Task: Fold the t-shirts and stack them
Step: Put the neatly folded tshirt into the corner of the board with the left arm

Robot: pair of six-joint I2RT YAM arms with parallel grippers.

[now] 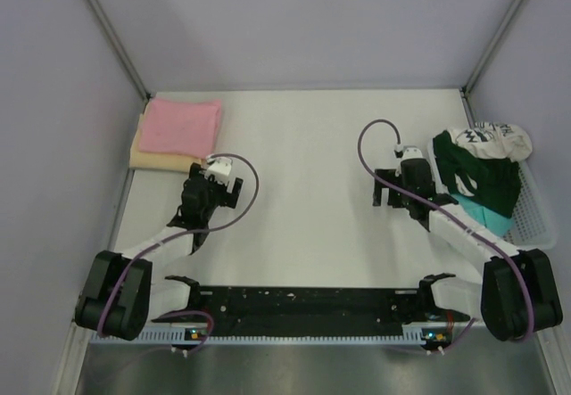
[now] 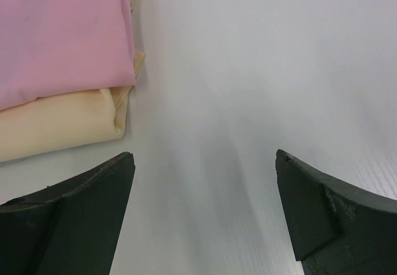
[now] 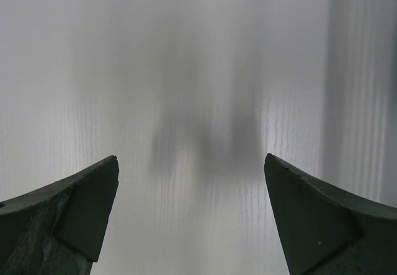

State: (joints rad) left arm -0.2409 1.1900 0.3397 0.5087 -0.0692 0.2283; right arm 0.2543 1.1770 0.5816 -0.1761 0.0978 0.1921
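A folded light pink t-shirt point(image 1: 183, 123) lies on a folded tan-beige t-shirt point(image 1: 153, 157) at the table's far left. In the left wrist view the pink one point(image 2: 62, 33) and the tan one point(image 2: 56, 123) show at upper left. My left gripper point(image 1: 198, 201) point(image 2: 205, 163) is open and empty over bare table just right of this stack. A white t-shirt with dark print point(image 1: 489, 139), a dark green one point(image 1: 482, 179) and a teal one point(image 1: 486, 218) lie crumpled in a basket at right. My right gripper point(image 1: 401, 194) point(image 3: 191, 163) is open and empty over bare table, left of the basket.
The white mesh basket point(image 1: 538, 218) stands at the table's right edge. Pale walls and metal frame posts point(image 1: 111, 34) close in the table point(image 1: 312, 145) at the back and sides. A black rail point(image 1: 303, 304) joins the arm bases along the near edge.
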